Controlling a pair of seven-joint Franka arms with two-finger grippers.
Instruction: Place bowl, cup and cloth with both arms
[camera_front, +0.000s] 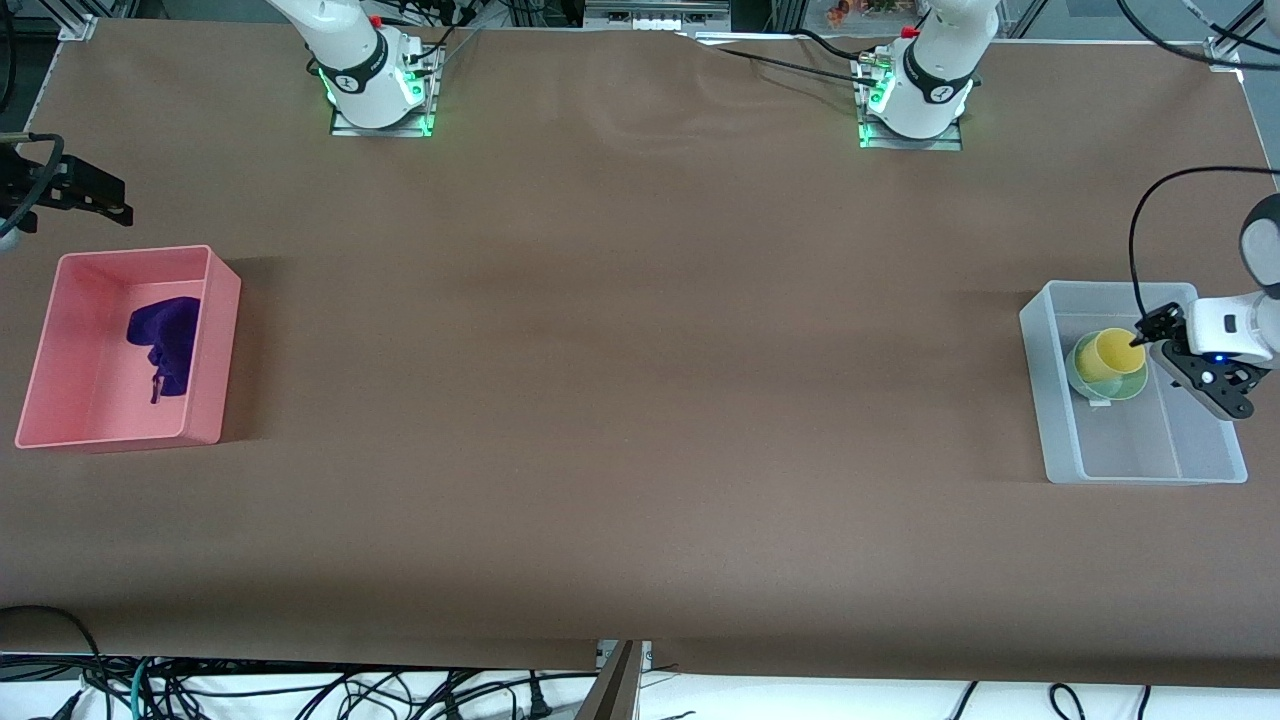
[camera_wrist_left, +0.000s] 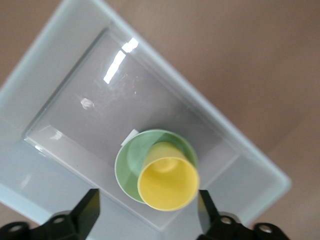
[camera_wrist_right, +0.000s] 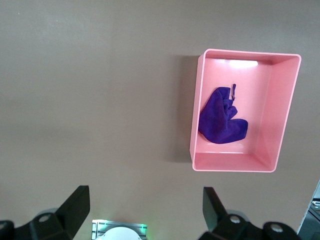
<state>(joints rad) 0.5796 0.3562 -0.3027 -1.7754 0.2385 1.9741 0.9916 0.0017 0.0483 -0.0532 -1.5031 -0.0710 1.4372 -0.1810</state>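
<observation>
The yellow cup (camera_front: 1112, 351) stands tilted inside the mint-green bowl (camera_front: 1082, 372), and the bowl sits in a clear plastic bin (camera_front: 1140, 455) at the left arm's end of the table. My left gripper (camera_front: 1178, 358) hangs open over the bin, just above the cup (camera_wrist_left: 168, 176) and bowl (camera_wrist_left: 131, 165), holding nothing; in the left wrist view my left gripper (camera_wrist_left: 148, 202) has a finger on each side of the cup. The purple cloth (camera_front: 166, 343) lies in a pink bin (camera_front: 215, 350) at the right arm's end. My right gripper (camera_front: 90, 195) is open and empty, up in the air beside the pink bin (camera_wrist_right: 197, 115) with the cloth (camera_wrist_right: 221, 122); it also shows in the right wrist view (camera_wrist_right: 145, 200).
The brown table stretches bare between the two bins. The arms' bases (camera_front: 380, 85) (camera_front: 915, 100) stand along the table's edge farthest from the front camera. Cables hang below the near edge (camera_front: 300, 690).
</observation>
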